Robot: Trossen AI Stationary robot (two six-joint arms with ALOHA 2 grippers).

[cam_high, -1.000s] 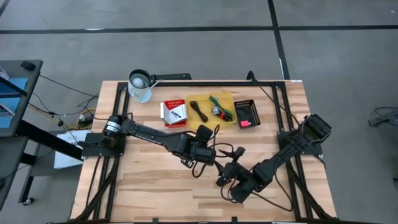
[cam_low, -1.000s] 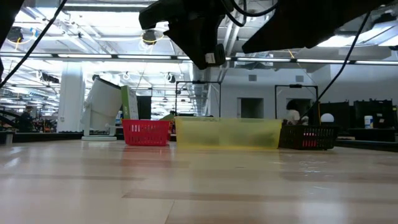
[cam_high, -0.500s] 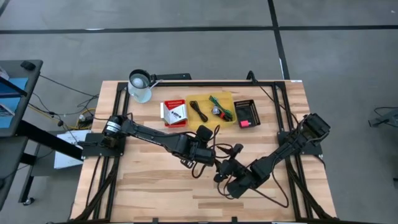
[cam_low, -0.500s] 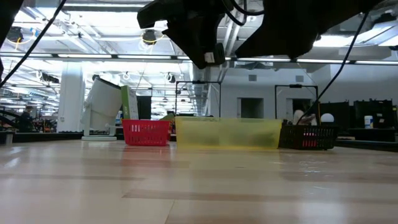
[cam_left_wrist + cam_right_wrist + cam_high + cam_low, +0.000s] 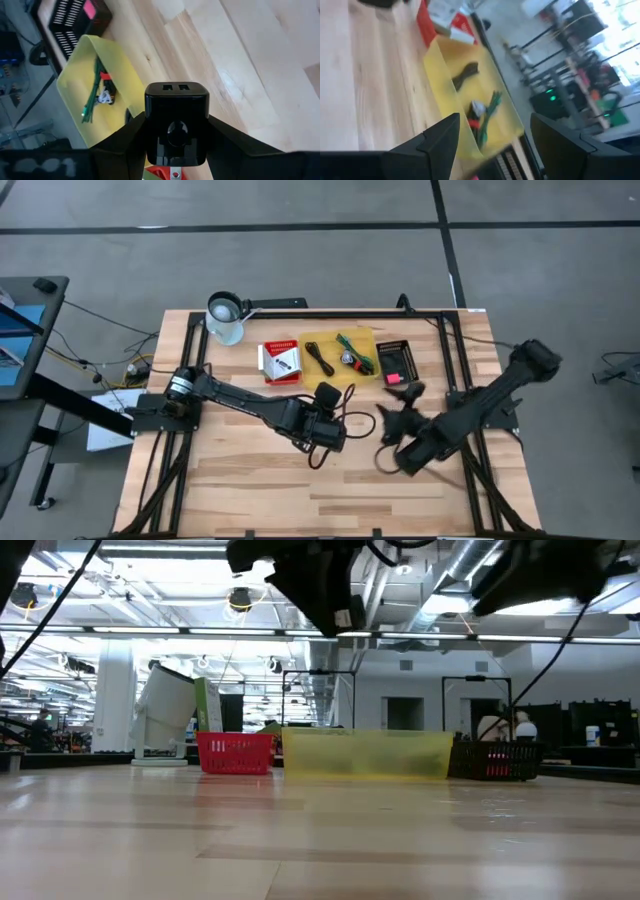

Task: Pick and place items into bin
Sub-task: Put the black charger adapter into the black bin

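Note:
My left gripper [image 5: 327, 395] hangs above the middle of the table, shut on a black block with two ports [image 5: 176, 107]. It points down at bare wood on the near side of the yellow bin [image 5: 340, 370], which holds a black cord [image 5: 318, 357], a green stick-like piece [image 5: 352, 345] and a small silvery piece [image 5: 104, 96]. A red basket [image 5: 280, 345] with a white packet [image 5: 284, 363] stands to its left. My right gripper [image 5: 398, 402] is raised right of centre, open and with nothing between its fingers [image 5: 442, 137], facing the bins. My left gripper pinches the black block by its two opposite sides [image 5: 150, 130] between its two fingers [image 5: 122, 137]. The fingers slant down toward the table's right side. The block is lifted clear of the table, its port face visible from the wrist.
A black basket [image 5: 395, 350] with a pink piece [image 5: 393, 378] stands right of the yellow bin. A white jug [image 5: 225, 318] is at the far left. A black frame [image 5: 455, 340] rims the table. Bare wood lies across the near half.
My right gripper has risen from the near middle of the table and gone toward the right and far edges, tipping up toward level; it stays open. My left gripper has kept still with the block.

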